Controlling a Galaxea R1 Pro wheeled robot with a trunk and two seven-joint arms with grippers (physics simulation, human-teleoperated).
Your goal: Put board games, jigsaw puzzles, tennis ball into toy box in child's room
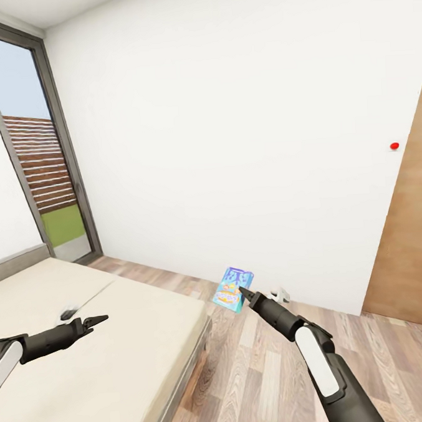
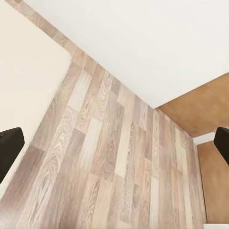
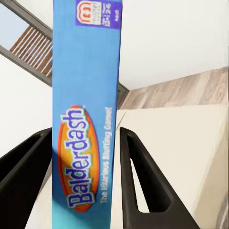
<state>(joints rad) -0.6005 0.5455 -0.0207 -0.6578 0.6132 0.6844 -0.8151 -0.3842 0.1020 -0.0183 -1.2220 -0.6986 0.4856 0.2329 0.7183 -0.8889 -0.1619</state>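
A small blue board game (image 1: 233, 289) lettered Balderdash hangs upright above the wooden floor, just past the bed's foot corner. My right gripper (image 1: 244, 291) is shut on it. In the right wrist view the blue box (image 3: 86, 95) stands on edge between the two dark fingers (image 3: 143, 181). My left gripper (image 1: 96, 319) hovers over the beige mattress of the bed (image 1: 132, 353), open and holding nothing; in the left wrist view its fingertips (image 2: 12, 143) sit far apart at the picture's sides. The table, the toy box, the jigsaw puzzles and the tennis ball are out of view.
A white wall (image 1: 232, 141) faces me, with a brown door (image 1: 413, 255) to its right and a tall glass door (image 1: 47, 183) to its left. Wooden floor (image 1: 264, 370) runs between bed and wall. A small white part of my right gripper shows in front of the wall.
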